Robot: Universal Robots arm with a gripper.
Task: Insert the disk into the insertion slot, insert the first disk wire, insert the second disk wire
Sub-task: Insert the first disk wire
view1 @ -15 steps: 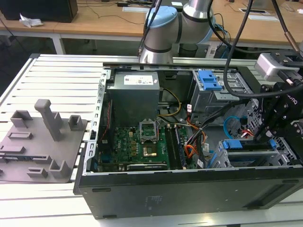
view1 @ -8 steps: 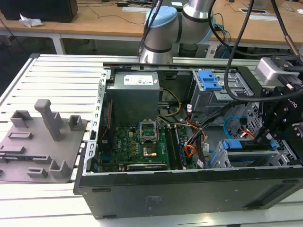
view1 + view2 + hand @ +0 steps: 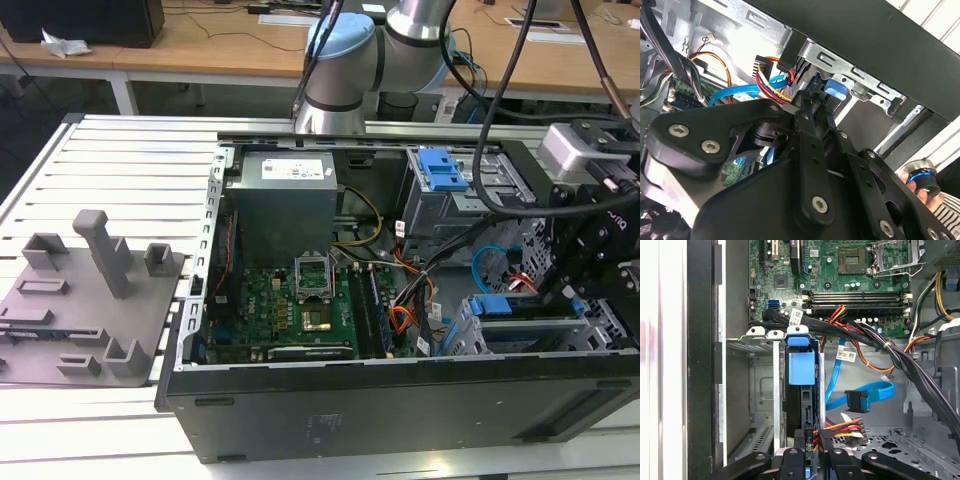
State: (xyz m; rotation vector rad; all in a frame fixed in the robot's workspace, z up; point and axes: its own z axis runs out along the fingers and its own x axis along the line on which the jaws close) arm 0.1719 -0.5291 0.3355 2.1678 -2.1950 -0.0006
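the disk (image 3: 802,369) stands on edge in the insertion slot (image 3: 762,390), bright blue caddy tab toward the motherboard (image 3: 840,270). the tool (image 3: 810,100) is slightly open at the black plug of the first disk wire (image 3: 842,429) at the disk's near end. the second disk wire (image 3: 875,390) loops just beside, its dark plug hanging free. the open computer case (image 3: 400,400) lies on a pale slatted desk (image 3: 130,150) near a grey fixture (image 3: 90,290), with wooden benches (image 3: 200,45) behind.

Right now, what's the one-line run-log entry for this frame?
blue-framed silver hard drive in perforated metal cage | gripper at red-orange-black wire bundle | light-blue flat cable plug hanging free
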